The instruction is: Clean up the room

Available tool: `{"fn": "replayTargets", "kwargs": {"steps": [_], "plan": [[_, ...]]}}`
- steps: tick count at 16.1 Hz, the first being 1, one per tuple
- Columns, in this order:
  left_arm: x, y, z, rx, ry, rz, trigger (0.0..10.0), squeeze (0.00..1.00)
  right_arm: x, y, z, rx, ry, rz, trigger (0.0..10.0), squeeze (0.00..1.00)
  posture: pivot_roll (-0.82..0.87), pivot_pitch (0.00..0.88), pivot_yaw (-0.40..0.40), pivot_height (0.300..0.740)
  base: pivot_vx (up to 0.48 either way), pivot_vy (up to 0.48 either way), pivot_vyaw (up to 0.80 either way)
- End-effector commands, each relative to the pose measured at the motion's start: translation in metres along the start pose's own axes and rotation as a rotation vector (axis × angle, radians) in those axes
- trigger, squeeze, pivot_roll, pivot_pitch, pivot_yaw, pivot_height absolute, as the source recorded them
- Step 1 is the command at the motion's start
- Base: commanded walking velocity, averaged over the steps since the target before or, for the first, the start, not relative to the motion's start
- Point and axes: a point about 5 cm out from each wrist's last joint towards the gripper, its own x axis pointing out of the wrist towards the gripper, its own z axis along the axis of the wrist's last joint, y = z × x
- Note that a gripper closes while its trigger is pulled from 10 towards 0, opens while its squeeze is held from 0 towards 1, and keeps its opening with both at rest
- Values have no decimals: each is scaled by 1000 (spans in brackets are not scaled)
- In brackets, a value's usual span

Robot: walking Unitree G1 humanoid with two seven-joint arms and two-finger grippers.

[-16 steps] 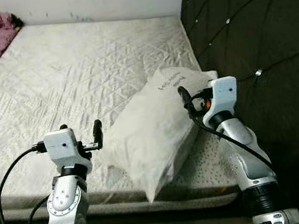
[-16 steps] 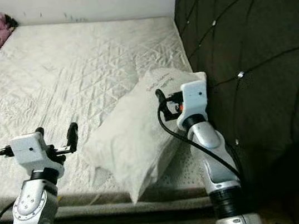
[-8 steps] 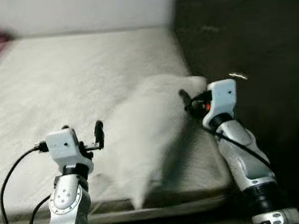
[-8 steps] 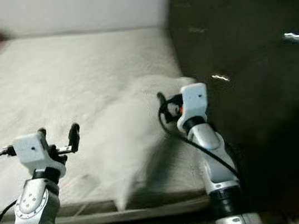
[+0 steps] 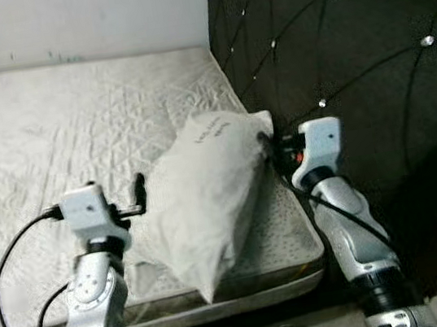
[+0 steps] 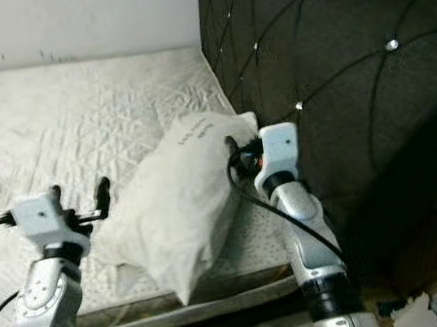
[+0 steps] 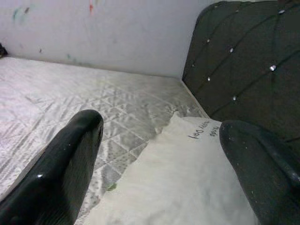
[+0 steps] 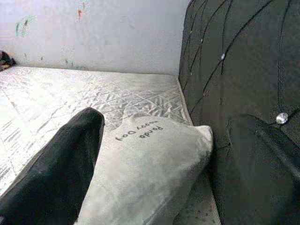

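Quilted bed (image 5: pixel 56 122) meets a dark tufted headboard (image 5: pixel 332 40), and a white pillow (image 5: pixel 202 190) lies askew near the bed's front corner, its far end against the headboard. Left gripper (image 5: pixel 118 196) and right gripper (image 5: pixel 266 141) flank it, both with fingers apart, neither clamped. Tidying looks barely begun; straightening remains.

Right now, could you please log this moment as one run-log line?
pillow on mattress by headboard | left gripper open beside pillow | right gripper open at pillow's other side
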Motion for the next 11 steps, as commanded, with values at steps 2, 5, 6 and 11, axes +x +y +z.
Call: {"fn": "replayTargets", "kwargs": {"steps": [2, 5, 6, 11], "plan": [[2, -7, 0, -12, 0, -14, 10000, 0, 0, -9, 3, -10, -7, -23, 10000, 0, -73, 0, -30, 740, 0, 0, 0], [2, -7, 0, -15, 1, -10, 10000, 0, 0, -9, 3, -11, -6, -23, 10000, 0, -73, 0, -30, 740, 0, 0, 0], [2, -7, 0, -18, 2, -9, 10000, 0, 0, -9, 2, -11, -5, -23, 10000, 0, -73, 0, -30, 740, 0, 0, 0], [3, -7, 0, -20, 4, -7, 10000, 0, 0, -9, 1, -12, -1, -19, 10000, 0, -74, 0, -31, 740, 0, 0, 0]]}}
